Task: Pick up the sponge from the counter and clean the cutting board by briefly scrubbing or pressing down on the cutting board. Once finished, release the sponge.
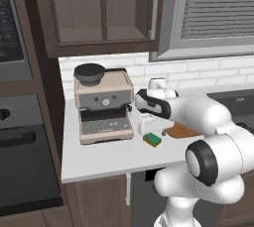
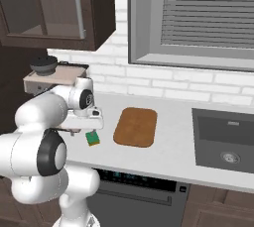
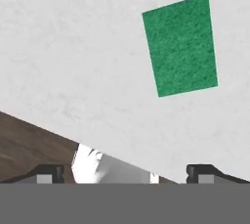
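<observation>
Hand view: my tool (image 3: 125, 171) spread wide, empty, above tabletop (image 3: 73, 61) front edge. Sponge (image 3: 180, 44) flat on tabletop, offset to one side, near cutting board (image 2: 136, 126). Must centre over sponge, align fingers across short sides, then descend.

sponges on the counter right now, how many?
1. The sponge lies flat on the counter, left of the cutting board, below the open gripper. None hidden that I see.

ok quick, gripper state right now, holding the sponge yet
Gripper: open, fingers spread wide, holding nothing. The sponge lies free on the counter, ahead of the fingers.
</observation>
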Robot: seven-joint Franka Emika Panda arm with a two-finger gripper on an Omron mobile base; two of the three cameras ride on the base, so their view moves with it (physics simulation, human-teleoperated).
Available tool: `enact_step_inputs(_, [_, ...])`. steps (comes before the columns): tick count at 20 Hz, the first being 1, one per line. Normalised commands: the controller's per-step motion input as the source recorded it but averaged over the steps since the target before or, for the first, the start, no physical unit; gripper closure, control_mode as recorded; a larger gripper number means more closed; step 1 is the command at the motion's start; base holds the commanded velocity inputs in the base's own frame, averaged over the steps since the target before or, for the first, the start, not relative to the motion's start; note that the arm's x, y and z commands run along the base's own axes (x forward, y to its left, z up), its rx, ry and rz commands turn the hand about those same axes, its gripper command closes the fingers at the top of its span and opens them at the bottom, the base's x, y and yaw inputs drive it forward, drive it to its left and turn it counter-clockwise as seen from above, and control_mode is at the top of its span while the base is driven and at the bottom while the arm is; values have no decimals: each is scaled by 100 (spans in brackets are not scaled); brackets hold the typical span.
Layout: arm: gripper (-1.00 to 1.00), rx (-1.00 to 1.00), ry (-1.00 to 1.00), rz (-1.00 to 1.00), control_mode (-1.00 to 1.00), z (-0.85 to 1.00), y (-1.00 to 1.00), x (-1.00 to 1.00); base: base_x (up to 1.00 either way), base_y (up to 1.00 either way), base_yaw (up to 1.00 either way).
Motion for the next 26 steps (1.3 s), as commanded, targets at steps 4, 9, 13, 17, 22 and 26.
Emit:
enact_step_inputs(4, [-100, 0, -5, 4, -100, -14, 0, 16, 0, 0, 0])
enact_step_inputs(9, [-100, 0, -2, 3, -100, -12, 0, 22, 0, 0, 0])
enact_step_inputs(13, [-100, 0, -3, 3, -100, -16, 0, 27, 0, 0, 0])
enact_step_inputs(17, [-100, 0, -4, 3, -100, -16, 0, 28, 0, 0, 0])
enact_step_inputs(22, [-100, 0, -1, 4, -100, -39, 0, 12, 0, 0, 0])
enact_step_inputs(26, [-100, 0, -2, 2, -100, -16, 0, 16, 0, 0, 0])
